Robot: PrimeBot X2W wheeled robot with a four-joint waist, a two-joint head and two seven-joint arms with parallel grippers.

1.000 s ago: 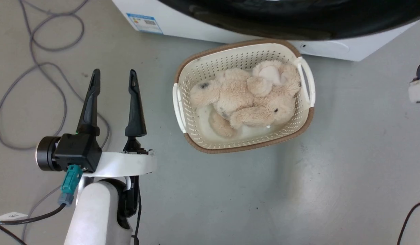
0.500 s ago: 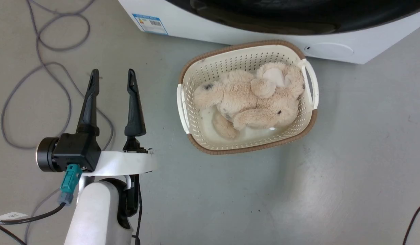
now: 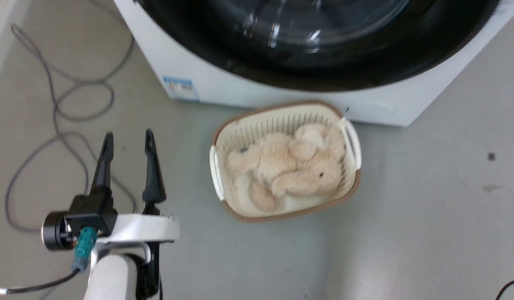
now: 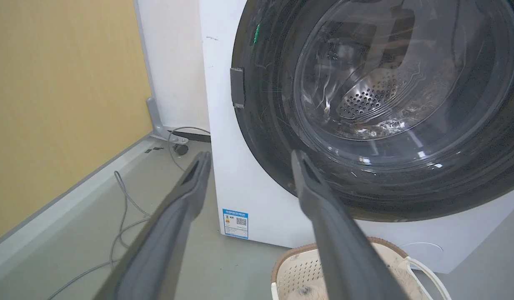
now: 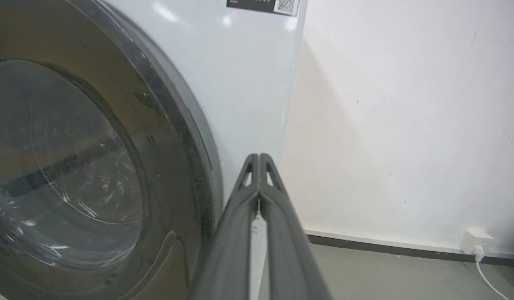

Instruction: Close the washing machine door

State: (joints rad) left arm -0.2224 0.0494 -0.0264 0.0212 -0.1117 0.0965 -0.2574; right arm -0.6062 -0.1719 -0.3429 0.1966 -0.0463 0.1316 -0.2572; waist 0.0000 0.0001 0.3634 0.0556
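1. Grey floor [image 3: 407, 208] was seen under everything. It was bounded by a yellow wall [image 4: 65, 104] in the left wrist view and a white wall [image 5: 407, 125] in the right wrist view.
2. On the left gripper [image 3: 128, 134], the fingers were held wide apart and nothing was gripped between them. It was poised over bare floor, well left of the basket [image 3: 215, 166], with its tips pointed toward the machine [image 3: 198, 79].
3. On the right gripper [image 5: 259, 156], the fingers were pressed together at the tips and nothing was clamped in them. They were seen in front of the machine's right edge, just beside the door [image 5: 73, 166], and no contact with it could be made out.
4. The door was seen lying against the machine's front, its black rim around the clear glass bowl. Whether it was latched could not be told. The perforated drum [image 4: 365, 100] was visible through the glass.
5. A blue sticker [image 3: 180, 88] was found low on the machine's white front, below the door's left side.
6. The basket was set on the floor just before the machine, below the door, and a beige plush toy [image 3: 290, 171] was laid inside it.
7. A grey cable [image 3: 56, 112] was looped on the floor to the left of the left gripper.
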